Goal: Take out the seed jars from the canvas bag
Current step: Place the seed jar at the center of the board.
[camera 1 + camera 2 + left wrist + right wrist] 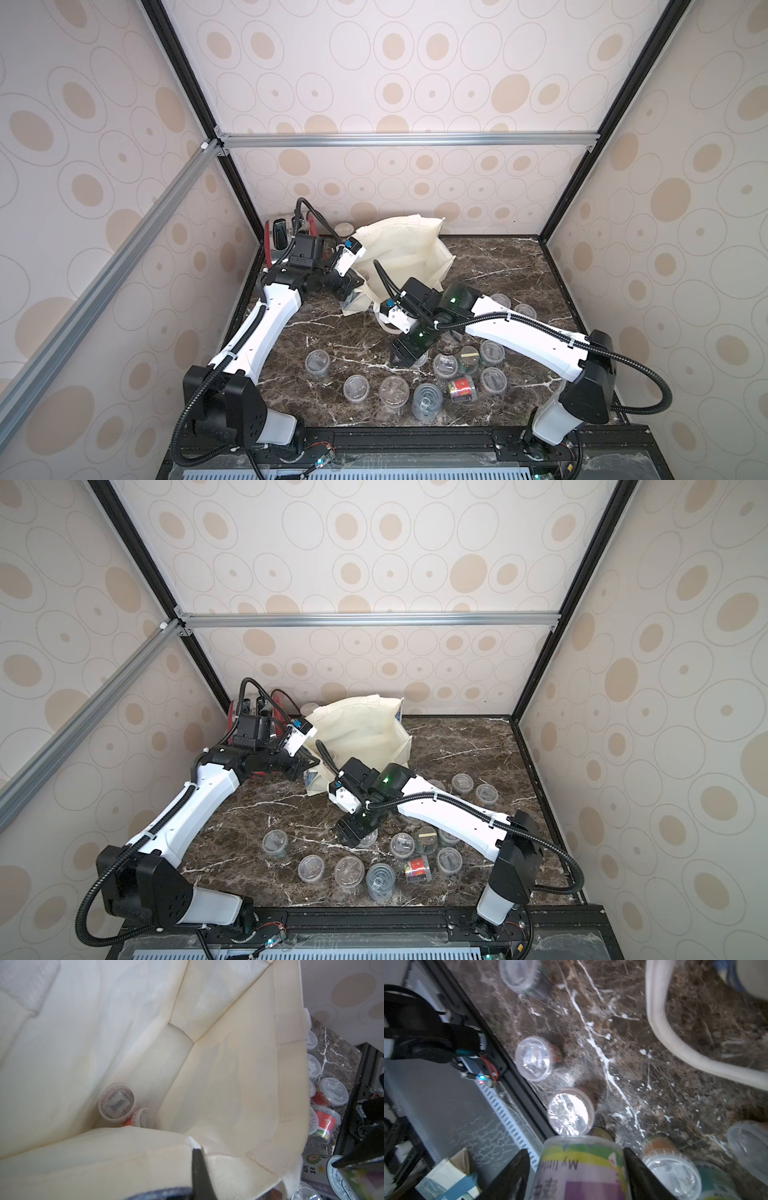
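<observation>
Bag: large cream-white canvas bag [401, 249] [361, 733], slumped at back-centre of the dark brown marble-pattern tabletop [498, 266]; mouth toward front-left, blue print at one far corner.
Left gripper [352, 286] [196, 1148]: jaws together, pinching the bag's rim hem. Mouth gapes wide in left wrist view.
Still in bag: two small clear plastic seed jars w/ round lids, down in a bottom corner of the interior. One clear-lidded jar [117, 1103] w/ its lid facing the cam; a red-label jar [145, 1119] touching it.
Right gripper [409, 357] [574, 1149]: clamped on a clear labelled jar [581, 1169] w/ purple, yellow & green print, one black finger [517, 1169] each side. Sits well above front-centre of tabletop; jar is clear of the surface.
Jars out: 10+ on tabletop, in both top views. Three upright in a row nr front edge, e.g. [356, 387]; another upright alone to their left [318, 361]. Tight cluster just right of right gripper, incl. a red-printed jar on its side [461, 388] [417, 868]. A pair stands apart [524, 311], behind right forearm.
Handle: cream loop handle [658, 1022] lying on tabletop nr right gripper.
Other: red-and-silver appliance [274, 239] in back-left corner, behind left arm.
</observation>
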